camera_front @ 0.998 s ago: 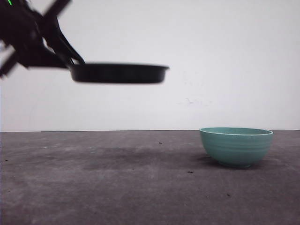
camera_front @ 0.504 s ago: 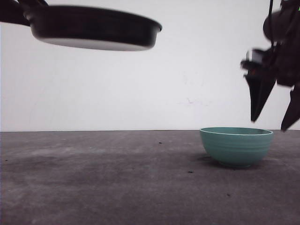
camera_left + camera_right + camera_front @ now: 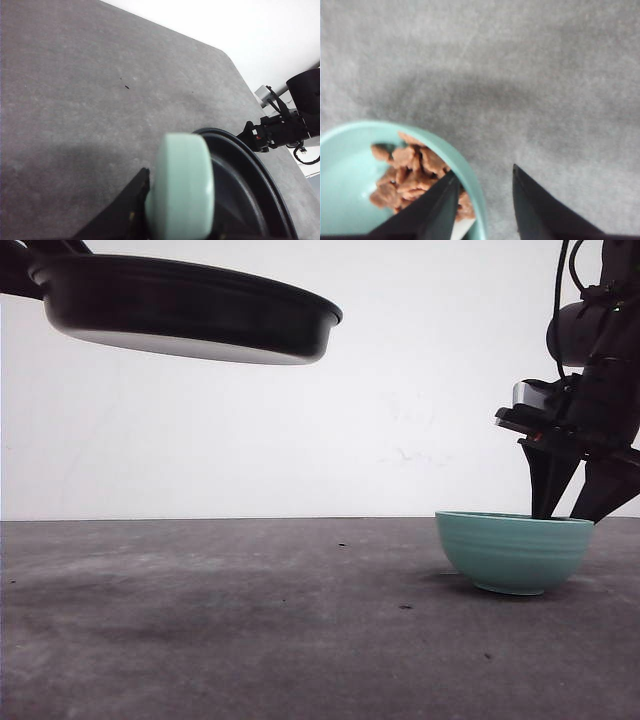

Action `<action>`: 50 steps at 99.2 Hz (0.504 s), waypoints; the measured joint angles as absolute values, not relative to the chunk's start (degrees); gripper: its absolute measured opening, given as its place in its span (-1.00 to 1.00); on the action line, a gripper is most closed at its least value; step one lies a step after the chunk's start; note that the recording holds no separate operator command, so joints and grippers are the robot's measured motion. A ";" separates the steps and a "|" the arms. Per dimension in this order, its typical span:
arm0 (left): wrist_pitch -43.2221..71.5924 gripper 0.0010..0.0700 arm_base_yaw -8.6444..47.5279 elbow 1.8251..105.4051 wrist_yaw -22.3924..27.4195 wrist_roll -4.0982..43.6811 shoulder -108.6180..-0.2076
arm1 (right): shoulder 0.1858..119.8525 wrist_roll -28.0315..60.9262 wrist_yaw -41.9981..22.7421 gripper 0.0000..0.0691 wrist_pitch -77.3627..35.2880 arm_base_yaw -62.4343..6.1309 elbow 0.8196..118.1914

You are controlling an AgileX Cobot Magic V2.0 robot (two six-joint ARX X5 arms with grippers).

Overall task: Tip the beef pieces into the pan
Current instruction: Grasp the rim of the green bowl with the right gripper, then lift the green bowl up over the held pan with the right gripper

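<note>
Since prev frame right gripper (image 3: 572, 516) dropped over bowl (image 3: 515, 552) rim, open, straddling it; beef pieces (image 3: 412, 172) inside. Pan (image 3: 190, 308) aloft, left gripper closed on handle. Grey table (image 3: 250, 640), white wall (image 3: 400, 390).

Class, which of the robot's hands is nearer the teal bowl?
Right. The right hand straddles the teal bowl's rim; the left hand holds the pan high, far across the table.
</note>
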State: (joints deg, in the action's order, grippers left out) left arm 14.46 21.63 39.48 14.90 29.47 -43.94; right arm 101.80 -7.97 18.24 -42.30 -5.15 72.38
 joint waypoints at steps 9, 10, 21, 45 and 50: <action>14.46 -0.87 21.63 39.48 14.90 29.36 -44.27 | 102.00 -8.25 18.35 -0.47 -42.30 -5.26 72.38; 14.48 -0.87 21.63 39.48 14.90 29.36 -44.31 | 102.08 -8.27 18.37 -0.47 -42.33 -5.26 72.38; 14.55 -0.87 21.63 39.48 14.90 29.34 -44.51 | 103.02 -8.40 18.81 -0.70 -42.65 -5.58 72.38; 15.07 -0.87 21.63 39.48 14.90 29.36 -44.51 | 103.22 -8.27 25.06 -0.96 -41.95 -5.91 72.38; 15.46 -0.87 21.63 39.48 14.90 29.36 -44.51 | 102.94 -8.32 26.89 -0.96 -41.36 -6.00 72.36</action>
